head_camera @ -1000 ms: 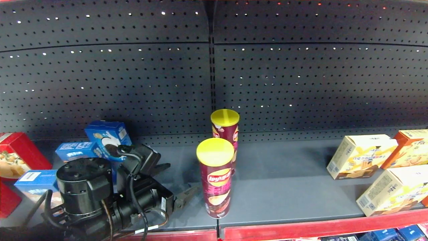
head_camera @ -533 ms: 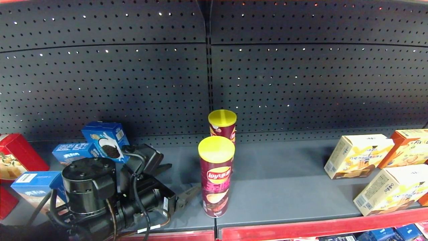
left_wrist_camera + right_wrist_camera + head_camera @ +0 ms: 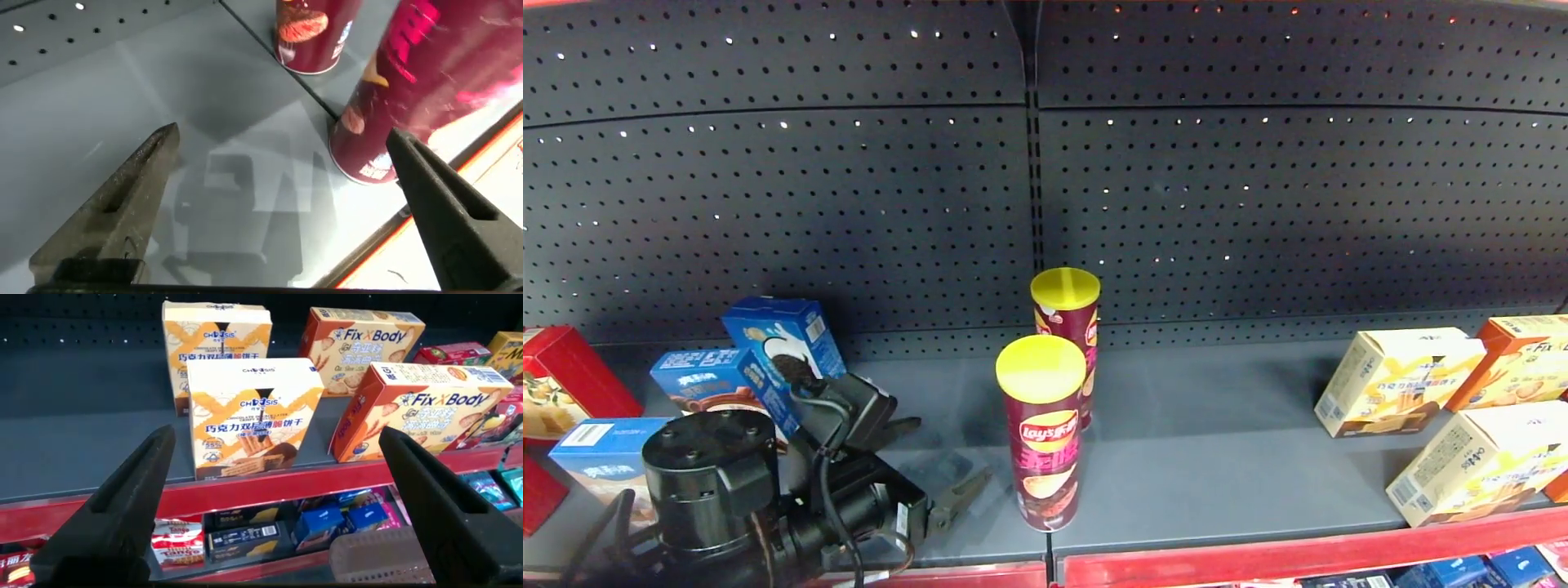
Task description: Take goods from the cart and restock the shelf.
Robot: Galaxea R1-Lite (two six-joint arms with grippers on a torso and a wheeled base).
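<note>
Two goods are stood upright on the shelf [image 3: 1217, 441]: the front chip can [image 3: 1045, 433] near its red lip, the rear chip can [image 3: 1068, 314] close behind. The left pincer [image 3: 947, 449] is held wide open and empty just beside the front chip can; the right pincer [image 3: 275, 433] is likewise open and empty. Being tall and narrow, the front chip can could be toppled off the lip if brushed by a finger.

My head cam looks down at shelf [image 3: 1217, 441]. L wrist cam, close, shares the front can [image 3: 400, 106]; R wrist faces 3 o'clock boxes [image 3: 249, 416].
</note>
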